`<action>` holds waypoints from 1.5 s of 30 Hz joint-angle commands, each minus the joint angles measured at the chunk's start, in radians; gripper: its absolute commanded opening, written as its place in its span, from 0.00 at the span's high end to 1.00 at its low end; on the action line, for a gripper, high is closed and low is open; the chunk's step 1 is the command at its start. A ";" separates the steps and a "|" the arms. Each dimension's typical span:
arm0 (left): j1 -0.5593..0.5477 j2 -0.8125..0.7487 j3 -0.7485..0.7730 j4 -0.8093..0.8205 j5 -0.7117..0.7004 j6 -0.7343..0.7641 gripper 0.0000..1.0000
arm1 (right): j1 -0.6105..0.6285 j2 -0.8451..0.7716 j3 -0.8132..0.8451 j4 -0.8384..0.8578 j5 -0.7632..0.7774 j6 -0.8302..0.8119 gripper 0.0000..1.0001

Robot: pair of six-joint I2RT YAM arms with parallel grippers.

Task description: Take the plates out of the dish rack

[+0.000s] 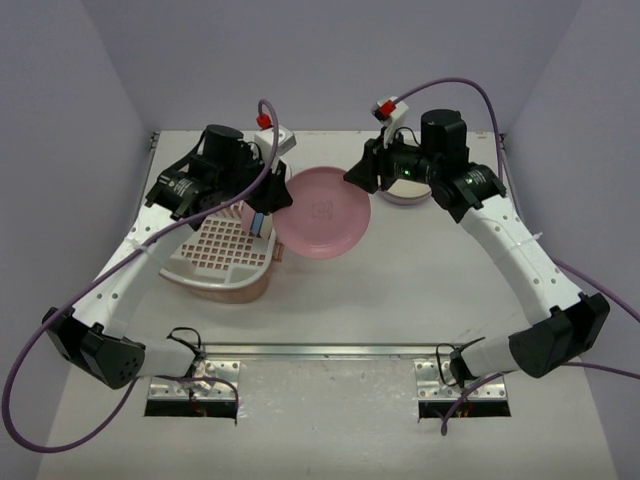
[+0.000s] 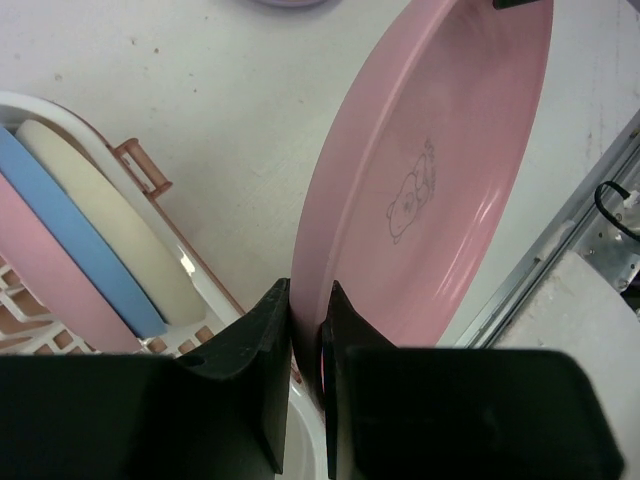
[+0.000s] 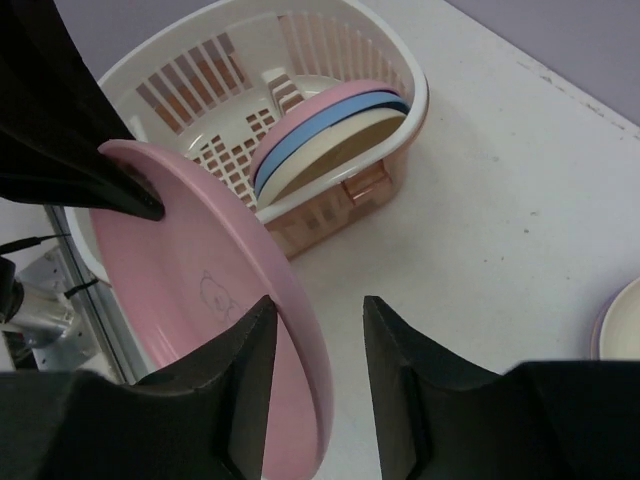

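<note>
Pink plastic is pinched between the fingers of our left tool (image 2: 307, 300): it is clamped on the rim of the pink plate (image 2: 430, 200), which is held on edge, tilted, beside the right end of the rack (image 1: 215, 265) and over the counter (image 1: 400, 300). A faint bear drawing (image 2: 412, 205) marks the plate's inside. Our right tool (image 3: 317, 310) stands open at the opposite rim, one finger on each side; we cannot tell whether either touches. In the rack, at the end nearest the held plate, three stand on edge side by side: a second pink plate (image 3: 320, 98), a blue plate (image 3: 320, 128) and a cream plate (image 3: 335, 150), the cream one against the rack's wall. Just beyond our right tool a stack (image 3: 625, 325) lies on the counter, a pale plate on a lavender one
</note>
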 commanded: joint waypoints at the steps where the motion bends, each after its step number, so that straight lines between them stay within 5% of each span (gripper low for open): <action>1: 0.026 -0.014 0.032 0.053 0.123 -0.025 1.00 | 0.020 -0.001 -0.013 0.013 0.106 -0.106 0.67; 12: 0.096 0.042 0.066 0.041 0.275 -0.054 1.00 | 0.041 0.002 -0.064 -0.010 0.156 -0.240 0.70; 17: 0.097 0.048 0.067 0.041 0.305 -0.053 1.00 | 0.041 0.001 -0.082 -0.002 0.182 -0.256 0.63; 23: 0.102 0.031 0.051 0.058 0.288 -0.056 0.98 | 0.041 0.010 -0.081 -0.011 0.157 -0.239 0.98; 26: 0.105 0.010 0.029 0.084 0.240 -0.066 0.85 | 0.041 0.017 -0.077 -0.017 0.144 -0.229 1.00; 27: 0.107 -0.001 0.016 0.095 0.208 -0.081 0.54 | 0.041 0.015 -0.077 -0.016 0.146 -0.222 1.00; 31: 0.115 -0.035 -0.024 0.136 0.059 -0.114 0.09 | 0.035 0.022 -0.071 -0.011 0.195 -0.219 1.00; 32: 0.119 -0.039 -0.027 0.142 0.026 -0.122 0.04 | 0.032 0.027 -0.067 -0.011 0.211 -0.220 1.00; 37: 0.167 -0.055 -0.005 0.177 -0.146 -0.172 0.00 | -0.029 0.064 -0.036 -0.010 0.240 -0.179 1.00; 45: 0.228 -0.075 0.023 0.223 -0.430 -0.213 0.00 | -0.414 0.288 0.134 -0.037 0.138 0.135 1.00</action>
